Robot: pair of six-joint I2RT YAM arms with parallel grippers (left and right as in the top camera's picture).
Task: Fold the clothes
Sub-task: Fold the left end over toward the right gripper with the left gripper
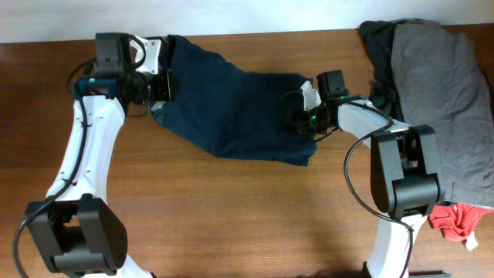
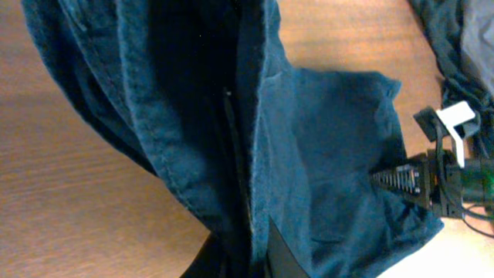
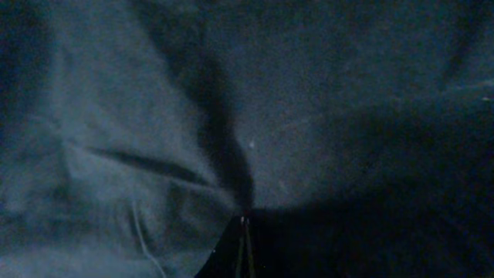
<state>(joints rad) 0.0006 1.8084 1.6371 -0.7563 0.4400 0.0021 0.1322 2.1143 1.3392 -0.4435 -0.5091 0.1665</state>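
The dark navy blue shorts (image 1: 231,108) lie stretched across the table's far middle, between both arms. My left gripper (image 1: 164,86) is shut on their left edge; in the left wrist view the fabric (image 2: 309,154) runs down between the fingers (image 2: 247,259). My right gripper (image 1: 302,116) is shut on their right edge, and its wrist view is filled with dark fabric (image 3: 154,116) pinched at the fingertips (image 3: 245,224). A grey garment (image 1: 436,85) on a charcoal one (image 1: 378,46) and a small red piece (image 1: 455,220) lie at the right.
The pile of grey and charcoal clothes covers the table's right side up to the far edge. The right arm's base (image 1: 353,276) stands in front of it. The left arm's base (image 1: 77,235) stands at the front left.
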